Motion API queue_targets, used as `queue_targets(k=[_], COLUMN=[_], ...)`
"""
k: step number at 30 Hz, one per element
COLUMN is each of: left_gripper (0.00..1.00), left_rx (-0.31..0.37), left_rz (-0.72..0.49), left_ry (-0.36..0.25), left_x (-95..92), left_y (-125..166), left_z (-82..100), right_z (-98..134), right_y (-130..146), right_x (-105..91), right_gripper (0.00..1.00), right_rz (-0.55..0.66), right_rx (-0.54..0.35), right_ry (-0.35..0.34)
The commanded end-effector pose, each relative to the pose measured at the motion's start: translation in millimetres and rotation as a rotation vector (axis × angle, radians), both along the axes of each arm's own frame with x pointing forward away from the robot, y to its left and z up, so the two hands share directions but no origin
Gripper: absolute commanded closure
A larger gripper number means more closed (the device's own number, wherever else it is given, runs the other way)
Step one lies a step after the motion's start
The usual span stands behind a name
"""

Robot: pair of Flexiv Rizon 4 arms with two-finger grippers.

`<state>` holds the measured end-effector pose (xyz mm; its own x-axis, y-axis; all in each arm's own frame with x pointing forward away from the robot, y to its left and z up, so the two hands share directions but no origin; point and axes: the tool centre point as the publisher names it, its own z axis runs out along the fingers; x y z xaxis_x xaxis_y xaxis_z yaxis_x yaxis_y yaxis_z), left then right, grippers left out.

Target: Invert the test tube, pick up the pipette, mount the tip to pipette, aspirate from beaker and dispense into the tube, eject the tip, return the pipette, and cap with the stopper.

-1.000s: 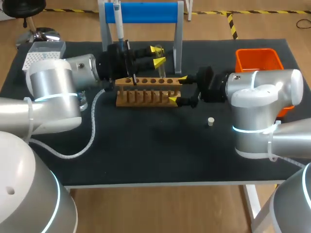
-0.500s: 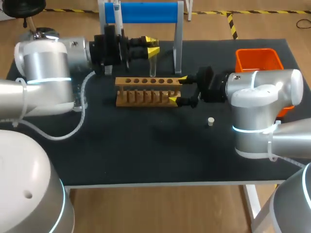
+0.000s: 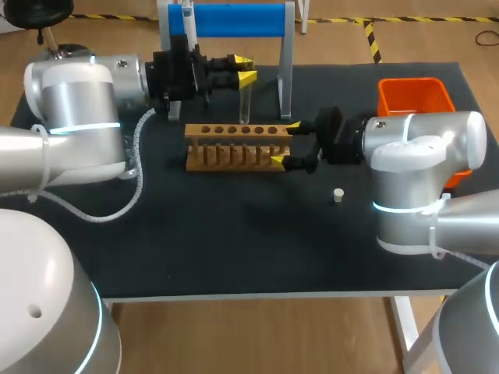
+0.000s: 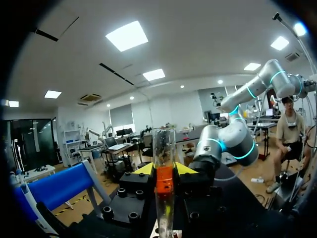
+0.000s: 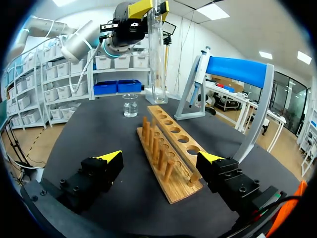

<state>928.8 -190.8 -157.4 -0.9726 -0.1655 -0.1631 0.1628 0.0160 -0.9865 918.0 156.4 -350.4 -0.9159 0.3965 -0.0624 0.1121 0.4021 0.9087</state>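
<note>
Using the wooden rack (image 3: pixel 238 146) as the anchor here. Off past its left end sits the little glass beaker (image 5: pixel 130 105); honestly can't tell how much is in it. The left arm (image 3: pixel 78 117) comes in behind the rack's left side with the wrist roughly level. The left gripper (image 3: pixel 242 68) is clamped on the upper part of the test tube (image 3: pixel 245 101). The tube hangs upright just behind the rack's middle. The glass looks clear, but I can't make out any contents. Further behind the rack, the pipette (image 3: pixel 188 23) hangs on the blue stand (image 3: pixel 234 19).

The right gripper (image 3: pixel 284 144) is spread wide and straddles the rack's right end, one finger on each side, neither touching it. The stopper (image 3: pixel 338 195) lies on the table to the right and in front of the rack, and the orange bin (image 3: pixel 413 97) is well off to the right.

Versus a second ago, the left arm has drawn back from the rack, taking the tube along. The right arm (image 3: pixel 421 156) and the stopper haven't budged.
</note>
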Motion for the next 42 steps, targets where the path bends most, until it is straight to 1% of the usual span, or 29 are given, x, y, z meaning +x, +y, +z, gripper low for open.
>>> queue_targets(k=[1, 8, 24, 36, 42], left_gripper=[1.00, 1.00, 1.00, 1.00, 1.00], left_rx=[-0.005, -0.015, -0.002, -0.002, -0.002], left_rz=[-0.008, -0.014, -0.016, -0.017, -0.018], left_ry=[0.010, 0.021, 0.043, 0.038, 0.035], left_x=[7.6, 13.0, 23.2, 30.0, 33.8], left_y=[-6.6, -10.6, -7.1, -5.2, -4.3], left_z=[-7.2, -12.3, -25.4, -28.7, -34.1], right_z=[0.2, 0.2, 0.2, 0.2, 0.2], right_y=[-0.2, -0.2, -0.2, -0.2, -0.2], right_x=[-0.1, -0.1, -0.1, -0.1, -0.1], right_gripper=[0.00, 0.00, 0.00, 0.00, 0.00], right_rz=[0.000, 0.000, 0.000, 0.000, 0.000], right_rx=[-0.001, -0.001, -0.001, -0.001, -0.001], right_ry=[0.001, 0.001, 0.001, 0.001, 0.001])
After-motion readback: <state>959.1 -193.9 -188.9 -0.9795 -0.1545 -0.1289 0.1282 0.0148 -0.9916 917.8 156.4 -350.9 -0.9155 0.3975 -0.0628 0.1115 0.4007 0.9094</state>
